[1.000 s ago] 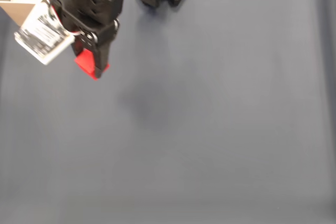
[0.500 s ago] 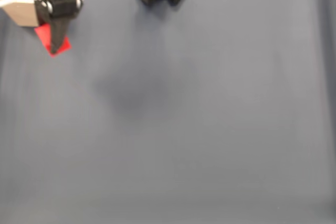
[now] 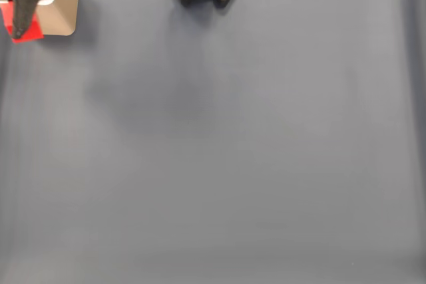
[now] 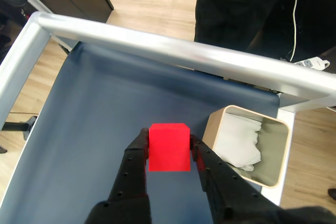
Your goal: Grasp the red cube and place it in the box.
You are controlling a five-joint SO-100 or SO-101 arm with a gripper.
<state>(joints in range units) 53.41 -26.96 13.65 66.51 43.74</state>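
Over the last second the gripper (image 3: pixel 23 23) had carried the red cube (image 3: pixel 20 30) a short way further out to the top-left corner of the fixed view, so that it now hung right against the box (image 3: pixel 63 11), where a second ago the cube was still a little short of it; the transport looked nearly done, with only a small shift over the opening and the release left. In the wrist view the two black fingers (image 4: pixel 135 156) were clamped on either side of the red cube (image 4: pixel 169 147), which sat squarely between them, lifted clear of the dark blue mat (image 4: pixel 94 119). The box (image 4: pixel 248 142) lay just to the right of the cube there, its white lining crumpled inside, and the cube was beside the near wall, not yet above the opening. The arm reached far out toward the table's metal rail (image 4: pixel 157 43), wrist angled downward
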